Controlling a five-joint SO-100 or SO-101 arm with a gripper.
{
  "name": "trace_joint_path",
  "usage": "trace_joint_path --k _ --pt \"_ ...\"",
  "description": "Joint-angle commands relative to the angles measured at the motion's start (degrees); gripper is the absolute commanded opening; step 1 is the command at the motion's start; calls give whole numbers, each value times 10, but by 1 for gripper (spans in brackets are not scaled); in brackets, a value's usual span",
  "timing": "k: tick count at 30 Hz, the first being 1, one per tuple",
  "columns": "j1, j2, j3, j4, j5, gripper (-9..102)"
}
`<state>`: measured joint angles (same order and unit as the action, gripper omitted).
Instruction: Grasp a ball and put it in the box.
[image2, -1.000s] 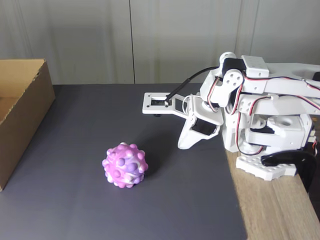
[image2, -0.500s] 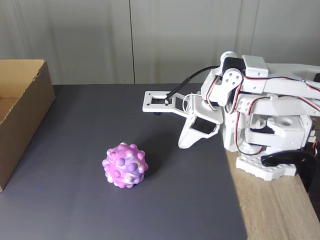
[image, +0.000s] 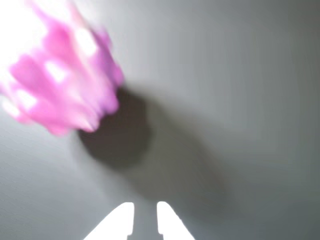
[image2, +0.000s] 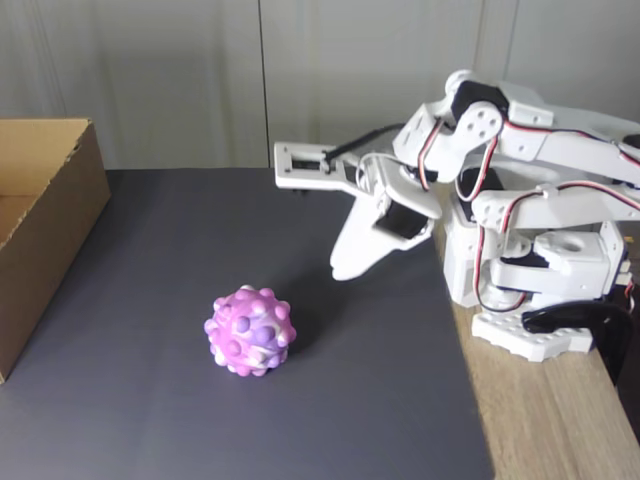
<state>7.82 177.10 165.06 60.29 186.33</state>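
Ball (image2: 250, 331), dark grey mat (image2: 150, 420), wooden tabletop (image2: 560, 420)

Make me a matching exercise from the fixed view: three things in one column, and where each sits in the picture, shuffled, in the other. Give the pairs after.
Things:
1. ball
2. box
3. end effector

Places:
A. at the left edge of the picture, standing on the dark mat
B. above the mat, right of centre, tips pointing down and left, apart from the ball
C. on the dark mat, low and left of centre, touching nothing else

Pairs: 1-C, 2-A, 3-B
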Motion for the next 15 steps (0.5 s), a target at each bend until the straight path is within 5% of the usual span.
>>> trace_joint_path --k 1,15 --pt "-12 -53 -64 -32 0 5" --pt "-71 -375 -291 -167 -11 4"
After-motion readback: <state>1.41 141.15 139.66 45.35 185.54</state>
